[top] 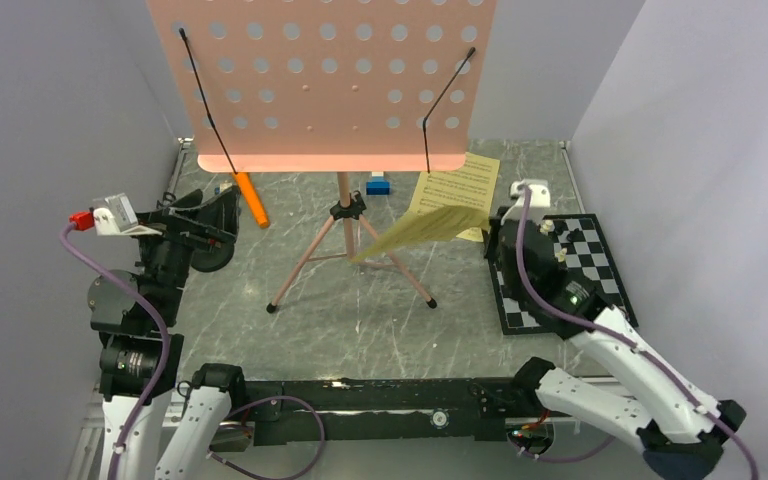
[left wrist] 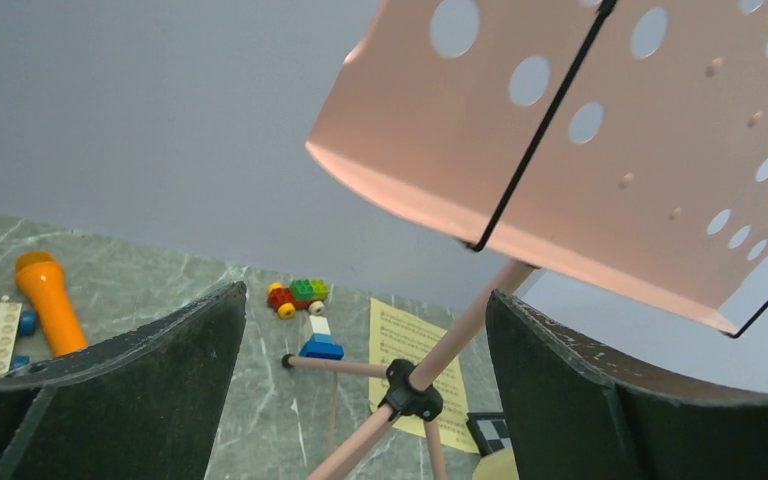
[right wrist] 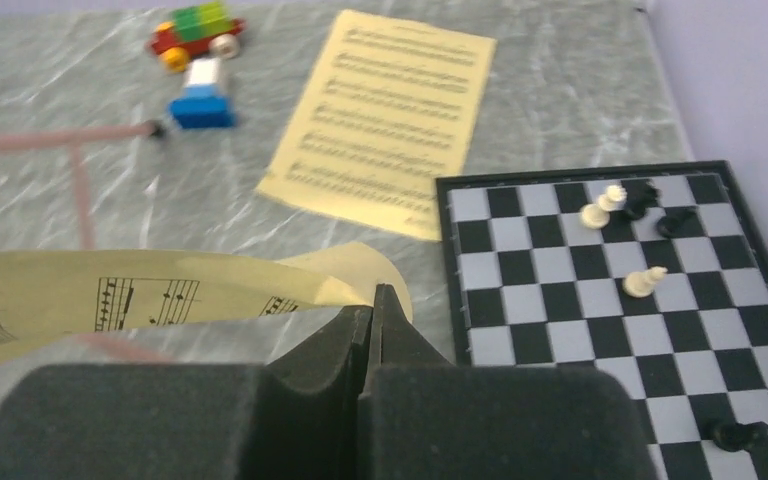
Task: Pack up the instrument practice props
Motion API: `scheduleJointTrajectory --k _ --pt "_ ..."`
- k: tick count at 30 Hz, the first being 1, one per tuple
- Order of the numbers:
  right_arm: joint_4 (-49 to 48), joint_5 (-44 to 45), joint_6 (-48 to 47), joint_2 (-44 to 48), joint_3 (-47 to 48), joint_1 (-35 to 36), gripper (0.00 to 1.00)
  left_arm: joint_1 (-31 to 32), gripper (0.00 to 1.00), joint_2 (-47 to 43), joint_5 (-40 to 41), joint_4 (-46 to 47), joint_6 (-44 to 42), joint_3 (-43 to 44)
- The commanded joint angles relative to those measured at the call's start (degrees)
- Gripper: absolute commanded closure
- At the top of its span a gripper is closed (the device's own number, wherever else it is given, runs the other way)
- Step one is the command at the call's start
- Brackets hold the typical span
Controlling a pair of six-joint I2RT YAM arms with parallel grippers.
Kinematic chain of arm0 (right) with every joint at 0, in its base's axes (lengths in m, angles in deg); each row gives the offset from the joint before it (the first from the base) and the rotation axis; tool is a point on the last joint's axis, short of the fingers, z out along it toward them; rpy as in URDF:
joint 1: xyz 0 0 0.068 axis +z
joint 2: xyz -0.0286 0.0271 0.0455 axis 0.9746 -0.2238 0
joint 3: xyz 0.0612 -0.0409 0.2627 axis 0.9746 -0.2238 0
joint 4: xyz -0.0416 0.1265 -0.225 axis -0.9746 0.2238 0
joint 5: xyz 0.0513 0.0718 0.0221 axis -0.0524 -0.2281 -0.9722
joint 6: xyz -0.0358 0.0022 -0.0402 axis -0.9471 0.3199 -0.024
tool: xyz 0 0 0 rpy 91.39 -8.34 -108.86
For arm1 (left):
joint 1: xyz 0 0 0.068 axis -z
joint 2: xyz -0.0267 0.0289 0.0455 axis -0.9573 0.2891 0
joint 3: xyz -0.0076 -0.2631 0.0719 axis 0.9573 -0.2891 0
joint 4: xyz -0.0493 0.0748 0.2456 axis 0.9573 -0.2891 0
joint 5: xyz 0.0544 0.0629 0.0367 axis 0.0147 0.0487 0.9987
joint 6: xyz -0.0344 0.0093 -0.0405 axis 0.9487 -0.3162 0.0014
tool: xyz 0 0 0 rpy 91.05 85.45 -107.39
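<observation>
I see the music stand [top: 325,90] at the middle of the counter [top: 360,320], legs spread. Microphone [top: 252,199] lies left of its pole, toy blocks [top: 378,184] behind it. One page [top: 460,185] lies flat at right rear, just beside the far left corner of the chessboard [top: 600,250], which sits along the right edge, pieces on it. A second page [top: 420,232] is off the counter, between stand legs and chessboard.

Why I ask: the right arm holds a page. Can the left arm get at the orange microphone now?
Probably yes. The left gripper stands open and empty, and the orange microphone lies on the table just beyond it with nothing between; the music stand's legs stand off to one side.
</observation>
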Motion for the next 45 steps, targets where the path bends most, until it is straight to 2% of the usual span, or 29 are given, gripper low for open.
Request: scheduleJointTrajectory --k 1,3,7,9,15,20,28,45 --pt "-5.84 -15.65 0.68 -5.46 5.90 -16.87 1.00 0.22 0.07 -1.74 1.37 0.04 2.33 -1.69" --pt "-7.10 -28.90 5.20 -9.54 7.53 -28.34 1.00 0.41 0.07 -2.10 1.24 0.02 2.66 -2.41" --pt "-13.32 -50.84 15.73 -19.54 8.74 -41.90 1.00 0.89 0.07 -3.03 0.99 -0.01 3.09 -3.92" --pt "-16.02 -57.25 19.04 -24.93 10.96 -44.35 1.00 1.17 0.07 -3.42 1.22 -0.30 2.98 -4.43" --pt "-17.86 -66.60 23.94 -43.29 21.64 -47.16 1.00 1.49 0.07 -4.48 0.53 0.99 4.14 -7.31" --pt "-19.02 -66.85 21.84 -53.38 22.78 -47.17 1.00 2.22 0.06 -5.66 0.45 0.96 4.15 -9.35" --pt "-23.15 -65.96 22.20 -61.66 18.27 -49.03 1.00 3.14 0.06 -6.60 0.49 0.50 3.51 -10.95" --pt "-19.20 -66.16 19.30 -68.54 21.58 -50.19 1.00 4.98 0.03 -6.78 2.23 1.35 1.57 -12.88"
